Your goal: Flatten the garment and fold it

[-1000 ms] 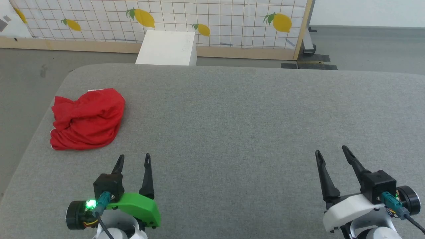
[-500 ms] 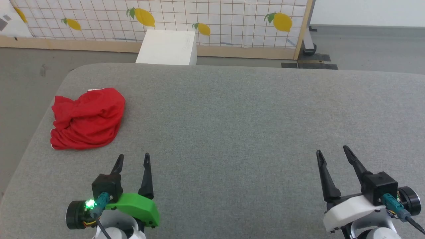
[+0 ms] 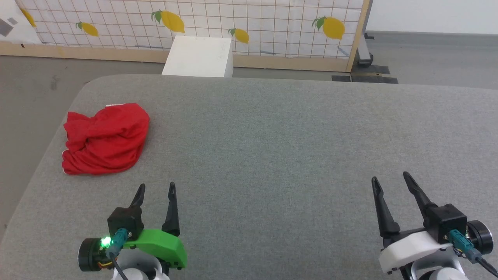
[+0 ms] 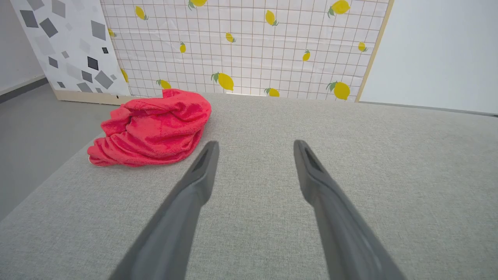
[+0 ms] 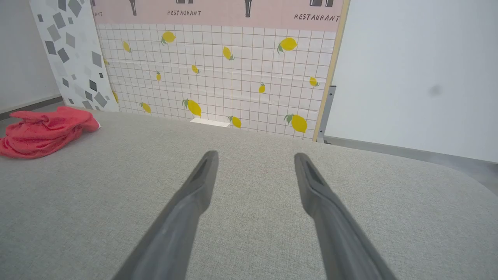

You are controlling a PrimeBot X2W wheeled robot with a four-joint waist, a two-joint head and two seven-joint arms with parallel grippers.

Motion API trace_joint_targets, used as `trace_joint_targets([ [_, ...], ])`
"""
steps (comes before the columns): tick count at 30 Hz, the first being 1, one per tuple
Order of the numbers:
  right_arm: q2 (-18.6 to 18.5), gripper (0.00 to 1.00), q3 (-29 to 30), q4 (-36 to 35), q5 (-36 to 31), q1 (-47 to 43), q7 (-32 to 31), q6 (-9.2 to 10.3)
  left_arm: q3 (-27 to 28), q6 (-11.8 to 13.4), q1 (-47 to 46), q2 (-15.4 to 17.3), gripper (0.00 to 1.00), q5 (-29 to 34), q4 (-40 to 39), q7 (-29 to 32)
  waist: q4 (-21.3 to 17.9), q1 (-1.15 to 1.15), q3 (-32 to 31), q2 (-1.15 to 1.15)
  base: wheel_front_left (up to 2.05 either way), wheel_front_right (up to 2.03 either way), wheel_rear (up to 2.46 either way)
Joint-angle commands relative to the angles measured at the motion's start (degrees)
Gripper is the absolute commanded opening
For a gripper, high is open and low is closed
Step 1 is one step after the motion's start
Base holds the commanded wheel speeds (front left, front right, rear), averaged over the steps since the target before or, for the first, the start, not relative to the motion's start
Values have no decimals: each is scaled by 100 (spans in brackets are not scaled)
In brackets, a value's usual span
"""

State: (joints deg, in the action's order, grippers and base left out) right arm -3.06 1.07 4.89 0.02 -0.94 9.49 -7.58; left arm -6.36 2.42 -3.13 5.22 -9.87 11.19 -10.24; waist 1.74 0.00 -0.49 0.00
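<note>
Left claw (image 3: pixel 156 185): two long dark fingers (image 3: pixel 171 206), slim, tapering to points. In the left wrist view they read matte grey, each with a shallow groove on its inner face.

The base carries a bright green cover (image 3: pixel 161 244), a black square block (image 3: pixel 124 219) and a black round cap (image 3: pixel 86 254). A teal connector (image 3: pixel 118 236) feeds a black cable (image 3: pixel 118 269). A green lamp (image 3: pixel 104 242) glows beside it, with thin yellow-orange wires under the cap.

Right claw (image 3: pixel 390 176): same dark fingers, black housing (image 3: pixel 443 219), round end cap (image 3: pixel 480 233) and teal plug (image 3: pixel 458 238) with a dark lead (image 3: pixel 485 262). Its cover is a white shell (image 3: pixel 406 247).

Both forearms are pale and rounded.
</note>
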Motion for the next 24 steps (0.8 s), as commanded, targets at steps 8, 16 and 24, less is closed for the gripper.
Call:
trace_joint_targets([
  [8, 14, 100, 55, 69, -15, 58, 149, 7, -93, 65, -169, 39, 100, -122, 151, -135, 68, 0, -21, 0, 0, 0, 0],
  [16, 15, 100, 145, 25, -28, 21, 230, 7, -169, 85, -277, 37, 100, -196, 270, -228, 708, 0, 34, 0, 0, 0, 0],
  [24, 16, 100, 115, 67, 6, 71, 324, 8, -130, 153, -252, 117, 100, -276, 364, -322, 1697, 0, 74, 0, 0, 0, 0],
])
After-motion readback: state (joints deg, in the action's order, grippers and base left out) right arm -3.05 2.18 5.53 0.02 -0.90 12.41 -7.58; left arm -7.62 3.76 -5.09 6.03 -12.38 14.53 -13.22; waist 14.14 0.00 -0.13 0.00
